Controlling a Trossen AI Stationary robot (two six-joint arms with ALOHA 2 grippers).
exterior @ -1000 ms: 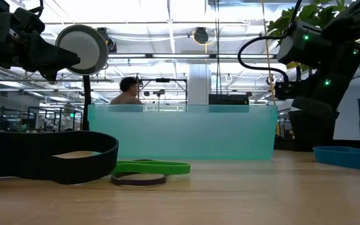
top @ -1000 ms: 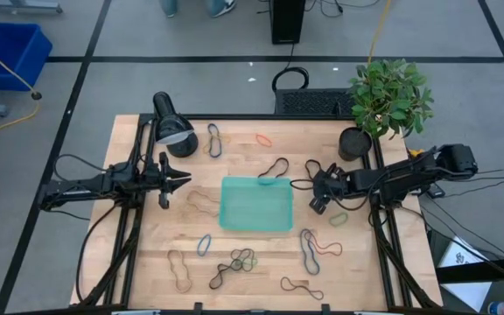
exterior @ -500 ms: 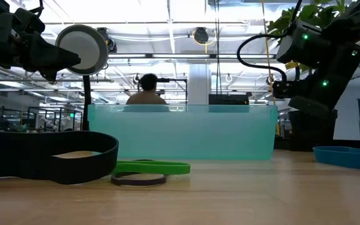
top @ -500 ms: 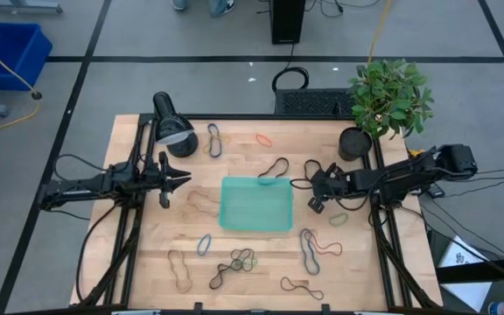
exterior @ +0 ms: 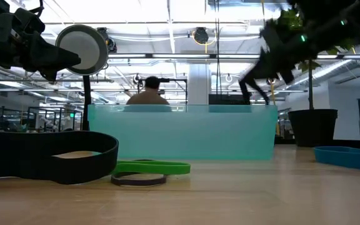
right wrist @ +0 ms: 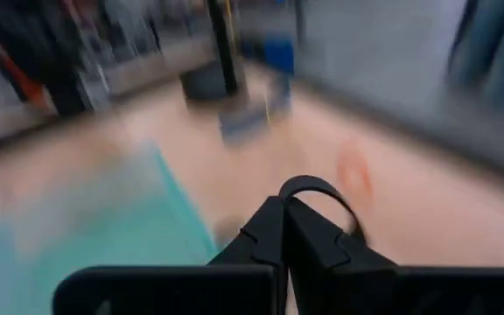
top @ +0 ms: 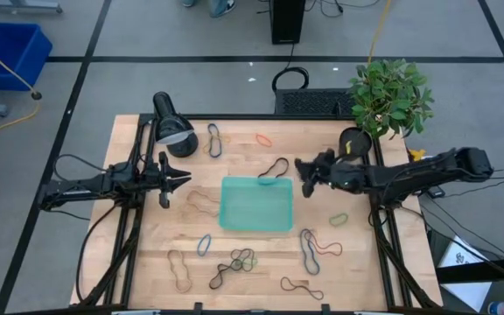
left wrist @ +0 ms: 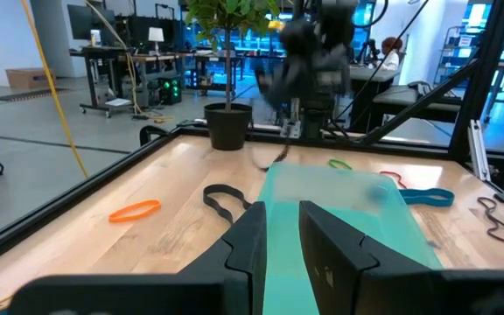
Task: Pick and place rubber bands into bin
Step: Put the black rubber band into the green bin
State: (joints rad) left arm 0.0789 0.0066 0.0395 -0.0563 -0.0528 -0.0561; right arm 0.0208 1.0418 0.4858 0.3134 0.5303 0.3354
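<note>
One black rubber band (right wrist: 315, 194) is pinched in the shut right gripper (top: 305, 170), looped up over its fingertips. Teal bin (top: 255, 203) lies just inboard and toward the table's front from it, long axis across the table; right arm far nearer. Since a second ago the right gripper closed, lifted off the table and swung toward the bin's far right corner. Left gripper (top: 178, 179) unchanged, slightly parted, empty, left of the bin.
</note>
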